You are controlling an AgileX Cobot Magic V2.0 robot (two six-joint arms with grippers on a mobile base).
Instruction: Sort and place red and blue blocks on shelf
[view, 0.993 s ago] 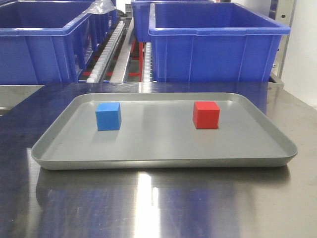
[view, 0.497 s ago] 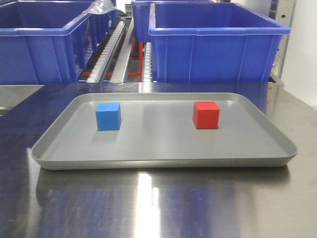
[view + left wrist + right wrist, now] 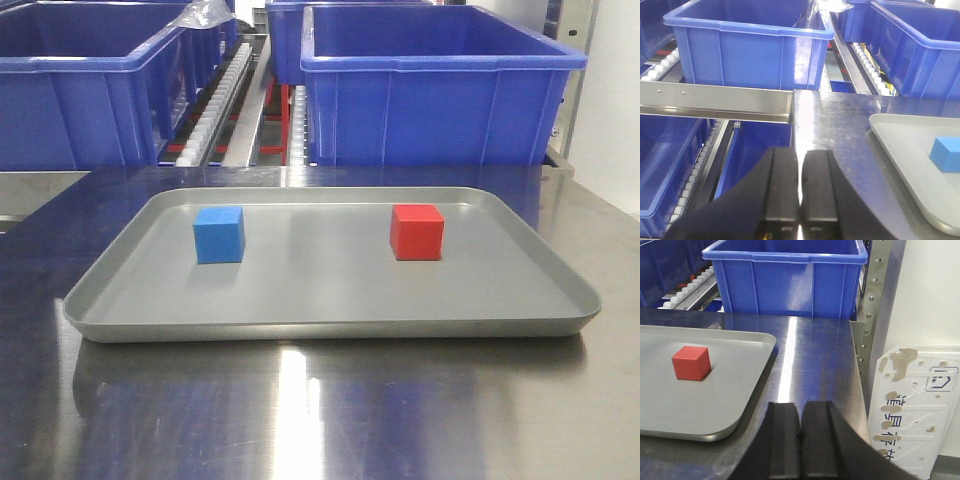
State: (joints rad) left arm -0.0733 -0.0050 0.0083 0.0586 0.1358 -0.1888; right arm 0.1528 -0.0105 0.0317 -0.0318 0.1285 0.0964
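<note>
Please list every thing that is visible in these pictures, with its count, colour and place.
blue block: one, bright blue, on the tray, left part
red block: one, bright red, on the tray, right part
tray: one, grey, on the table
table: one, steel, before the shelf
bins: several, blue, on the shelf
shelf: one, steel with white rollers, behind the table
left gripper: one, black, shut, left of tray
right gripper: one, black, shut, right of tray
</note>
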